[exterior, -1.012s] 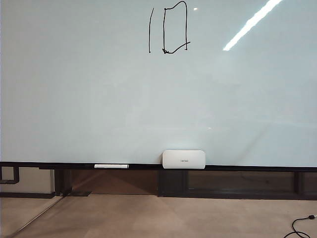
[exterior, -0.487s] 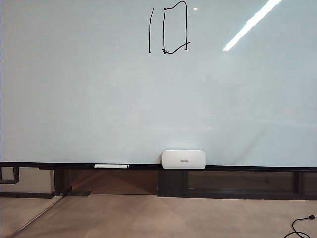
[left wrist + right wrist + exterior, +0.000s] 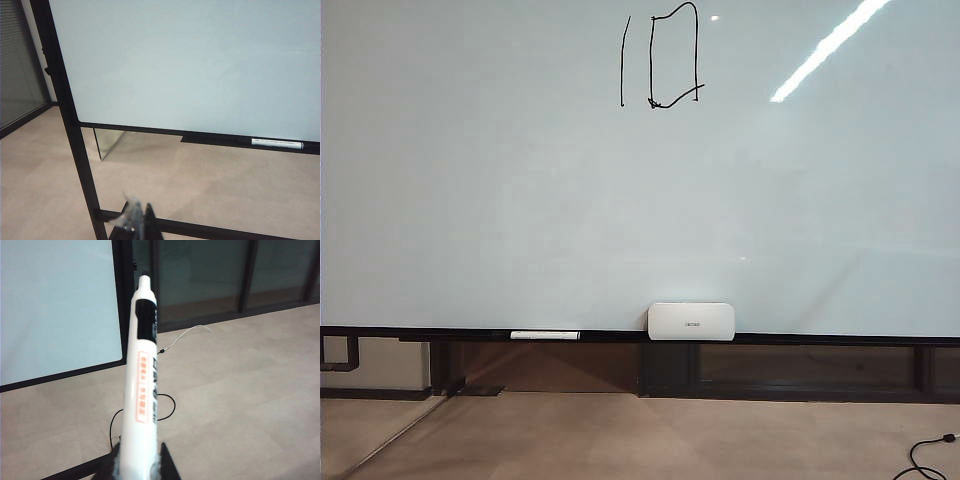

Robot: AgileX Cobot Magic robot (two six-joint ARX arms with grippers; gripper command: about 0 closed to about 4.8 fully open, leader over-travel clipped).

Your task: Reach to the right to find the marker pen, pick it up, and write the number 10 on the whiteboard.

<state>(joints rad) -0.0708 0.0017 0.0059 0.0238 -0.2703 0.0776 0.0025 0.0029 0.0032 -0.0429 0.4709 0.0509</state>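
Marker pen (image 3: 142, 385) held clear of the whiteboard (image 3: 520, 200), the number 10 (image 3: 660, 58) already drawn.

The pen stood between the jaws of the right gripper (image 3: 137, 460), clamped at its lower barrel with its dark tip pointing away from the wrist toward the whiteboard's black frame edge. That hold likely kept the tip free for writing, and the task looked essentially finished. Neither arm showed in the exterior view. The 10 sat high on the whiteboard, near its top edge. On the dark rail (image 3: 820, 339) under the whiteboard lay a long white marker (image 3: 544, 335) and, to its right, a white box (image 3: 691, 321), both apparently parked there and untouched. The left gripper (image 3: 137, 222) hung low before the whiteboard's stand, its fingertips pressed together, holding nothing.
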